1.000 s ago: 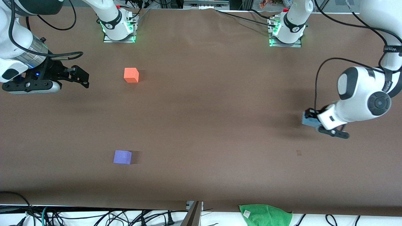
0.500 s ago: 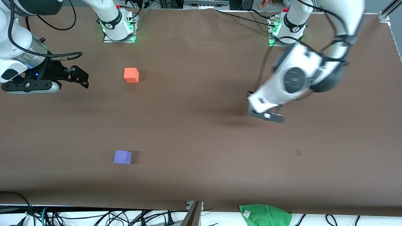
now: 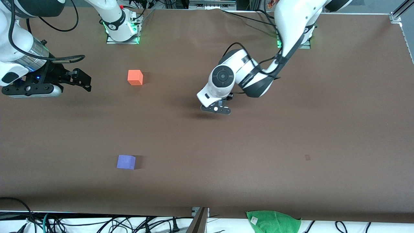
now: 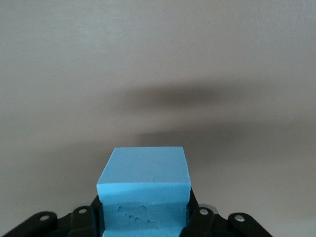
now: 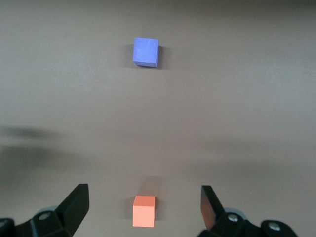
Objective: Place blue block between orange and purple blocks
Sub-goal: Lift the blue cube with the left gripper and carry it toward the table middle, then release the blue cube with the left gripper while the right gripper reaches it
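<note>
The blue block (image 4: pixel 144 190) is a sky-blue cube clamped between the jaws of my left gripper (image 3: pixel 215 109), which hangs shut on it above the middle of the table. On the table toward the right arm's end sits the orange block (image 3: pixel 135 77). The purple block (image 3: pixel 126 162) lies nearer the front camera than the orange one, with a wide bare stretch between them. My right gripper (image 3: pixel 86 81) waits open beside the orange block, at the right arm's end of the table. The right wrist view shows the orange block (image 5: pixel 144 211) and the purple block (image 5: pixel 145 51).
The brown table (image 3: pixel 258 145) carries a small dark mark (image 3: pixel 307 157) toward the left arm's end. A green cloth (image 3: pixel 274 221) and loose cables lie past the table's front edge. Both arm bases stand along the edge farthest from the front camera.
My left arm has swung from its own end of the table to above the middle, carrying the blue block. The right arm and the other two blocks have not moved.
</note>
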### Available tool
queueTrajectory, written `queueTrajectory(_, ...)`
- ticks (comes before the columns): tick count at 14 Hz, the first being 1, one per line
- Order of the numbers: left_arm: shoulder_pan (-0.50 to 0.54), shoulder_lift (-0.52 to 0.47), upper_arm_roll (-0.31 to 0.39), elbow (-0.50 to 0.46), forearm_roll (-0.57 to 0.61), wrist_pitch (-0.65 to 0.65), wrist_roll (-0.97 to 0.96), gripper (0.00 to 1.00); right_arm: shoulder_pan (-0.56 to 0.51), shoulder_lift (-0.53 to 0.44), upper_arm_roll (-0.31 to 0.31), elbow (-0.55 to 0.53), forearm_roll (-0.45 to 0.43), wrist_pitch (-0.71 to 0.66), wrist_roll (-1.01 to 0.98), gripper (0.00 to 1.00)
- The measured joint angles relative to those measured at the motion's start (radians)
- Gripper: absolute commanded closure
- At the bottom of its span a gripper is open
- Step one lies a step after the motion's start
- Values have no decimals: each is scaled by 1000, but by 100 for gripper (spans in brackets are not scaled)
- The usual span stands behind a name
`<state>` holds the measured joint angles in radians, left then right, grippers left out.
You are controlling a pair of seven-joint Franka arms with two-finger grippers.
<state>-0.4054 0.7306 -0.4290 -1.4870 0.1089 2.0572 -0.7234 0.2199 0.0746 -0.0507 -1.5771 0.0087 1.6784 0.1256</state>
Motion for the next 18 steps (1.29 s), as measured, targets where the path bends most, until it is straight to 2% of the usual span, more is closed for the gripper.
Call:
queueTrajectory(2,-46,56,32,5,31,71,-77,99,1,0,2,0,0,0,0,0)
queueTrajectory(3,-70,76,48,8,34,97,-108,75,3,1,3,0,0,0,0,0)
queueTrajectory(4,-94,90,62,11,36,111,-135,11,4,1,4,0,0,0,0,0)
queueTrajectory(5,-116,96,79,16,37,117,-150,0,5,2,6,0,1,0,0,0)
queueTrajectory(10,-122,75,105,58,43,97,-157,0,5,39,7,-1,1,1,0,0)
queueTrajectory(12,-121,18,104,77,43,-1,-157,0,6,63,8,-2,1,1,-2,0)
queueTrajectory(15,-101,-132,107,93,43,-208,-150,0,18,106,18,-4,1,0,-7,0)
queueTrajectory(18,36,-284,112,98,-1,-395,16,0,91,157,31,-6,1,1,-2,0)
